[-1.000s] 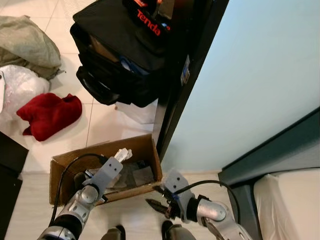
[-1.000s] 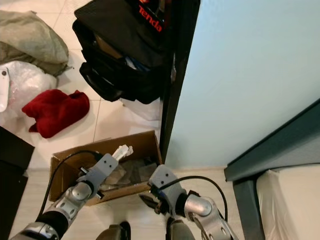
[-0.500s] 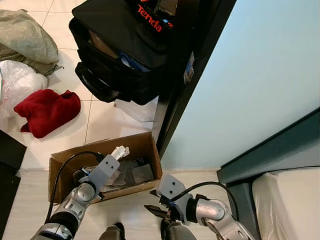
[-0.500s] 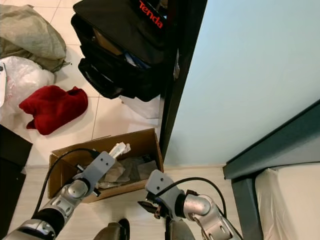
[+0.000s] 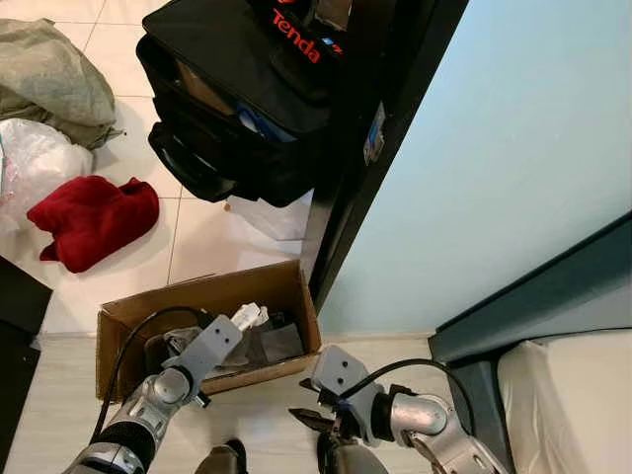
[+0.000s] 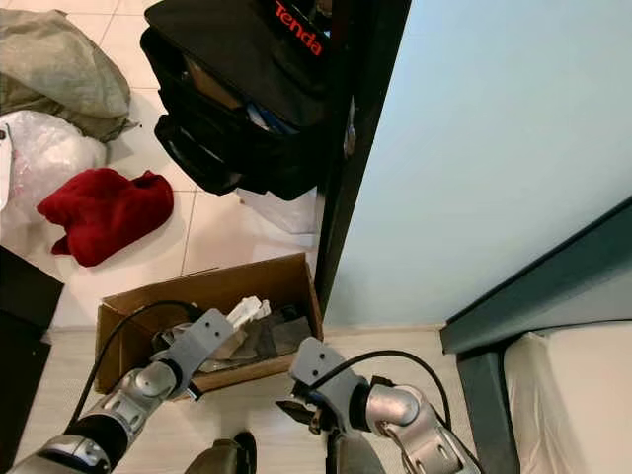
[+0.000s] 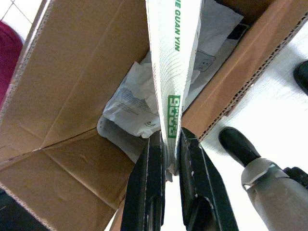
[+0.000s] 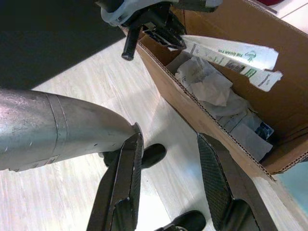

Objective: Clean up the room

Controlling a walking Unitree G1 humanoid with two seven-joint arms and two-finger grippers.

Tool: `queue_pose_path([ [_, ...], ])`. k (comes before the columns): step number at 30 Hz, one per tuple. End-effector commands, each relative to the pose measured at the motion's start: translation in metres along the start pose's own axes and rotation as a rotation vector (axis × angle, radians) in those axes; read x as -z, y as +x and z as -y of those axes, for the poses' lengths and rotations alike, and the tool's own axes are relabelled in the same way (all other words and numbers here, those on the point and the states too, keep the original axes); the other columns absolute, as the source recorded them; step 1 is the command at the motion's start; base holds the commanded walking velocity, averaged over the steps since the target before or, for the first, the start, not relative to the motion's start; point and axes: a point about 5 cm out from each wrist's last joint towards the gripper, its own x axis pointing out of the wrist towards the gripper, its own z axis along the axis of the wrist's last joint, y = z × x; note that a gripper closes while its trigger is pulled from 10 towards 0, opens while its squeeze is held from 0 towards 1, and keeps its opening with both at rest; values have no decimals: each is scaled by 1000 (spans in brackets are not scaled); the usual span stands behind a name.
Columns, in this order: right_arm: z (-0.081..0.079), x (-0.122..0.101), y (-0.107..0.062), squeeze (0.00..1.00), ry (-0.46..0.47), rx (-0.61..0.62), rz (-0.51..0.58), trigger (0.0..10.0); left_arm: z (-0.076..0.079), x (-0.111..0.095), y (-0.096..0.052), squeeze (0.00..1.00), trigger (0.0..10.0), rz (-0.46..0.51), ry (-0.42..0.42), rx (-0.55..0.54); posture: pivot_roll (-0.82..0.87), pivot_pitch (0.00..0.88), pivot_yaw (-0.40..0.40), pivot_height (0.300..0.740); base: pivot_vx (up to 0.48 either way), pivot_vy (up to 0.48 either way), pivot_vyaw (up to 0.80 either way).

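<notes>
Left arm: bent forward and low, its end effector (image 7: 166,168) over the open cardboard box (image 5: 128,321), fingers (image 7: 149,192) clamped on a flattened white paper packet (image 7: 172,67) with green print. The packet juts beyond the fingertips, above the box interior.

Right arm: bent across the body, end effector (image 8: 168,173) just outside the box's near wall, above the pale wood floor (image 8: 82,101); fingers spread apart, gripping nothing.

Surroundings, largest first:
- Pale blue wall (image 5: 513,148), to the right of both end effectors, with a dark door frame (image 5: 346,207) at its edge, rising just beyond the box's far right corner.
- Black bag (image 5: 237,109) with red lettering, beyond the box, against the door frame.
- Grey-green cloth heap (image 5: 49,74), far beyond and left of the left end effector.
- White plastic bag (image 5: 39,163), beside the heap.
- Red cloth (image 5: 89,217), on the tile floor beyond the box, to the left.
- Crumpled white papers (image 7: 130,103), in the box beneath the held packet.
- Robot's black feet (image 8: 149,155), on the wood floor below the right end effector.
</notes>
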Motion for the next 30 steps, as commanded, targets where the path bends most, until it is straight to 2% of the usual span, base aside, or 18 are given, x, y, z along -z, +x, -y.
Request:
queue_pose_path([
  [1, -7, 8, 0, 0, 21, -27, -20, 10000, 15, 15, -3, 0, 10000, -47, -2, 54, -127, 424, -77, 740, 0, 0, 0],
  [10, -7, 6, 0, 0, 29, -55, -16, 10000, 16, 13, -3, 0, 10000, -41, -31, 67, -127, 419, -78, 740, 0, 0, 0],
  [12, -10, 7, -1, 0, 24, -92, -23, 10000, 24, 10, -3, 0, 10000, -18, -60, 156, -126, 418, -78, 740, 0, 0, 0],
  [17, -10, 7, -1, 0, 20, -96, -26, 10000, 26, 11, -3, 0, 10000, -22, -66, 182, -125, 416, -77, 740, 0, 0, 0],
  [30, -13, 9, -2, 0, 22, -114, -36, 10000, 21, 13, -3, 0, 10000, -43, -52, 173, -128, 417, -74, 740, 0, 0, 0],
])
